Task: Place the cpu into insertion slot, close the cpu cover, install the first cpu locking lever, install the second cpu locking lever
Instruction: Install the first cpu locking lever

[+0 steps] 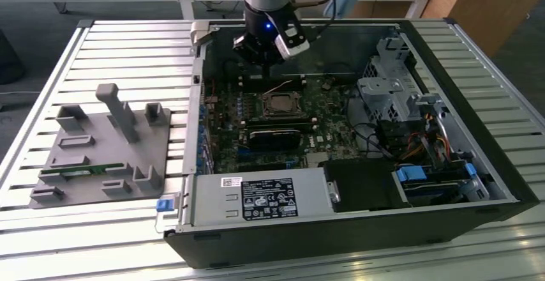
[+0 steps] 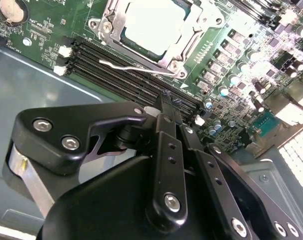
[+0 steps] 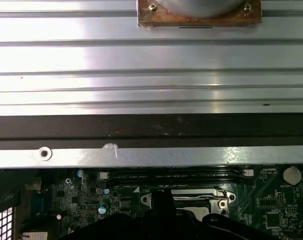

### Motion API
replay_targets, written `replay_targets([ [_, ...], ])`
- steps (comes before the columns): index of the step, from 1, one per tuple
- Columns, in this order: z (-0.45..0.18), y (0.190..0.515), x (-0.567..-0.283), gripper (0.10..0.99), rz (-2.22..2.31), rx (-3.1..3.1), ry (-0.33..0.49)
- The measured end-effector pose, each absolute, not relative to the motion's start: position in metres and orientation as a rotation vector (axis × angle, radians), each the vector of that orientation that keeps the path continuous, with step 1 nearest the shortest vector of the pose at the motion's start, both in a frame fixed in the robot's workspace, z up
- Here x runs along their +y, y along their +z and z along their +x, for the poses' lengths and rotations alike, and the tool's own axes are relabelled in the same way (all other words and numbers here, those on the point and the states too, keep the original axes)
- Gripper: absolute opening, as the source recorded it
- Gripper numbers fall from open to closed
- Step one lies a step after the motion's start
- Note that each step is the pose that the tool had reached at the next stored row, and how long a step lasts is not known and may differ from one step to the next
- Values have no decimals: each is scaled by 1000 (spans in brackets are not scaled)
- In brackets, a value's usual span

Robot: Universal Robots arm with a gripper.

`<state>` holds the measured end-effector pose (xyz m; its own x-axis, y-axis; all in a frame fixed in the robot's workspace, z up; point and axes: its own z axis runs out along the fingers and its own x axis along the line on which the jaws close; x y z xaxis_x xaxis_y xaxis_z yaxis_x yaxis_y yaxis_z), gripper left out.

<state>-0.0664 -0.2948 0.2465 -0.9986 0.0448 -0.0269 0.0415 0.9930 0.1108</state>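
- The bench (image 1: 102, 38) of slatted metal carries an open computer case (image 1: 477, 166) across its middle, and a grey fixture (image 1: 94, 159) near its edge at the exterior view's left.
- The green board (image 1: 223, 142) lies inside the case.
- The tool (image 2: 164, 102), fingers pressed together and pinching nothing, hangs above the memory slots beside the socket.
- The insertion slot (image 2: 156, 30) holds the cpu (image 2: 149, 22); the cover (image 2: 189, 42) frames it.

A slatted metal worktop (image 1: 102, 45) carries an open computer case (image 1: 341, 230) and a grey fixture tray (image 1: 102, 153).
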Motion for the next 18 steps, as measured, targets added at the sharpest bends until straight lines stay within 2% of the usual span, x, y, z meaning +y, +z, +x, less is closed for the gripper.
replay_targets([
  [18,-63,242,-295,106,67,3107,172],
])
